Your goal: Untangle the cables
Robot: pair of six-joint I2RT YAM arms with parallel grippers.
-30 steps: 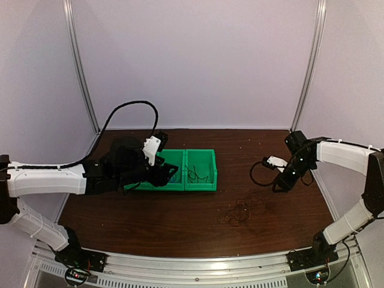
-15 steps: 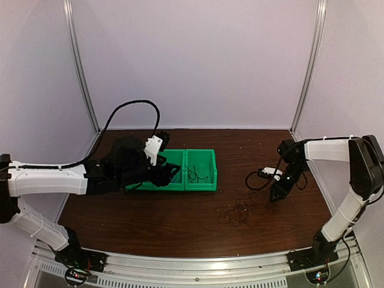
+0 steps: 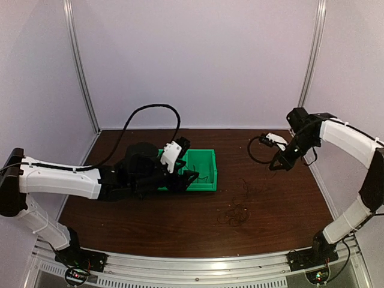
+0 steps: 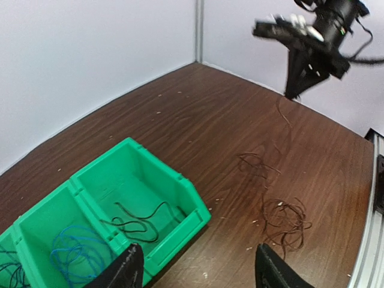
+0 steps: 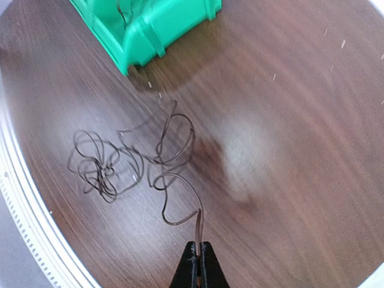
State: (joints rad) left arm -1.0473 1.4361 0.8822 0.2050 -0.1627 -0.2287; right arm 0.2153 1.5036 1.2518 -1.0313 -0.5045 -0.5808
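Roughly partway, a blue cable [image 4: 78, 255] and a black cable [image 4: 141, 219] lie sorted in the green bin [image 4: 195, 203] while the right claw [image 5: 197, 245] pinches one dark strand [image 5: 180, 201] of the tangle [image 5: 105, 165] left on the surface [image 5: 288, 120] and the left claw [image 4: 198, 271] hovers spread.

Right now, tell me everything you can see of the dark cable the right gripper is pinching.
The dark cable is thin, brownish-black and wiry, bent into loose curls. One end is pinched between the shut tips of the right gripper, above the table. From there it drops to the dark wood-look top and winds toward a tangle of similar loops, short of the green bin. Whether they join, I cannot tell.
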